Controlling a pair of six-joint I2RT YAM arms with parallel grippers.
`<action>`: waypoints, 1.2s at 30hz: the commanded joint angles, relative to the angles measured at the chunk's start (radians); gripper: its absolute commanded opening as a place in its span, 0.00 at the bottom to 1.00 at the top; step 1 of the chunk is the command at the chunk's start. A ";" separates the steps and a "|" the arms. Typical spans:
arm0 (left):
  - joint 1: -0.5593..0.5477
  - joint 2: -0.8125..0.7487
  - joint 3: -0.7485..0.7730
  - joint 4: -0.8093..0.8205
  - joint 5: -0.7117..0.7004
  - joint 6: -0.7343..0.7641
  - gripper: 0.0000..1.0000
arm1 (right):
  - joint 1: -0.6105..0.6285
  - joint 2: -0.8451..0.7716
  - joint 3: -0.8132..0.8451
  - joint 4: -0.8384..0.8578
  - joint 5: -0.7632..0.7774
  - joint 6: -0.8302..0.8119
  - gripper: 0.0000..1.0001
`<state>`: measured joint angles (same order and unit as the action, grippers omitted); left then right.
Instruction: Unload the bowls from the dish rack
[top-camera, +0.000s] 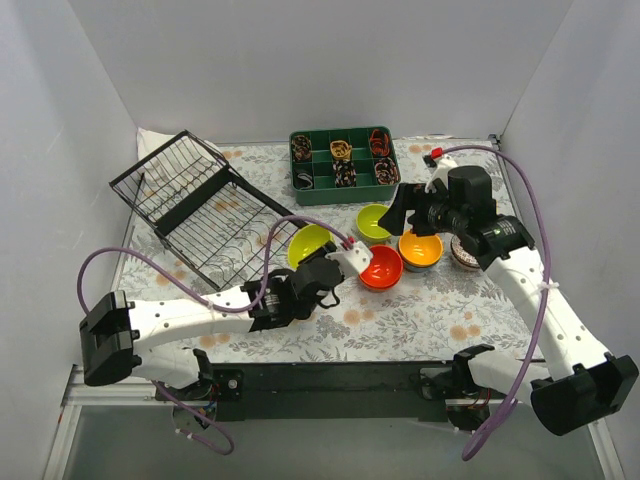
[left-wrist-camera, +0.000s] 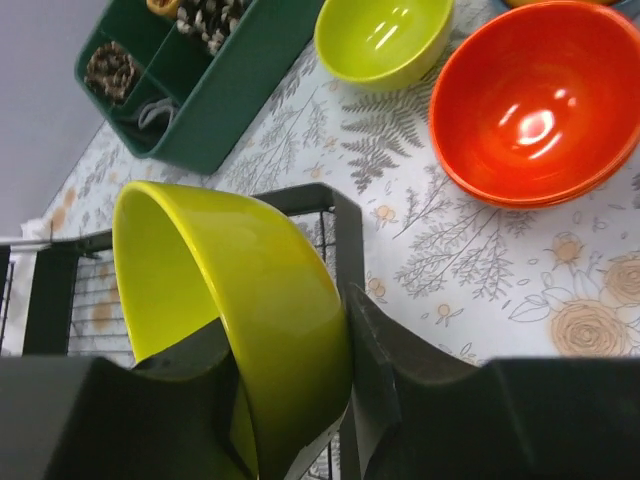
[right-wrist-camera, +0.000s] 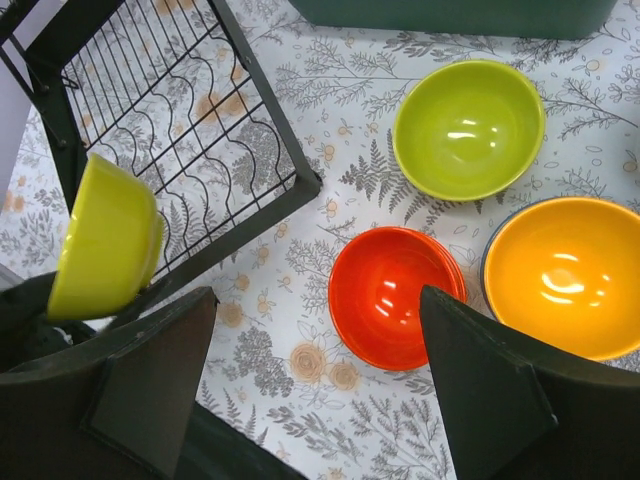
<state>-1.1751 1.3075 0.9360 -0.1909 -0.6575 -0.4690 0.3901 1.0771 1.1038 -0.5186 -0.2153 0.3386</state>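
Note:
My left gripper (top-camera: 318, 260) is shut on the rim of a lime-yellow bowl (top-camera: 306, 243), held tilted just over the near right corner of the black wire dish rack (top-camera: 195, 205). In the left wrist view the bowl's wall (left-wrist-camera: 250, 300) sits pinched between my fingers, with the rack's edge (left-wrist-camera: 345, 230) behind it. A second lime bowl (top-camera: 374, 222), a red bowl (top-camera: 381, 267) and an orange bowl (top-camera: 420, 249) stand on the cloth to the right. My right gripper (right-wrist-camera: 320, 380) is open and empty above the red bowl (right-wrist-camera: 395, 295). The rack's slots look empty.
A green divided tray (top-camera: 342, 158) of small items stands at the back centre. A patterned bowl (top-camera: 466, 257) shows partly under my right arm. White walls enclose the table on three sides. The rack's tilted panel (top-camera: 165, 175) rises at the back left.

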 joint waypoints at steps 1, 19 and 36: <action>-0.090 -0.060 -0.068 0.263 -0.109 0.285 0.25 | -0.007 0.047 0.119 -0.115 -0.028 0.031 0.90; -0.270 0.038 -0.161 0.499 -0.044 0.552 0.28 | 0.130 0.193 0.240 -0.179 -0.121 0.025 0.86; -0.271 0.076 -0.157 0.415 0.006 0.518 0.28 | 0.245 0.306 0.355 -0.337 -0.030 -0.111 0.80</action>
<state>-1.4422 1.3754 0.7738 0.2314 -0.6670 0.0586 0.5991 1.3548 1.3960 -0.7700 -0.2855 0.2966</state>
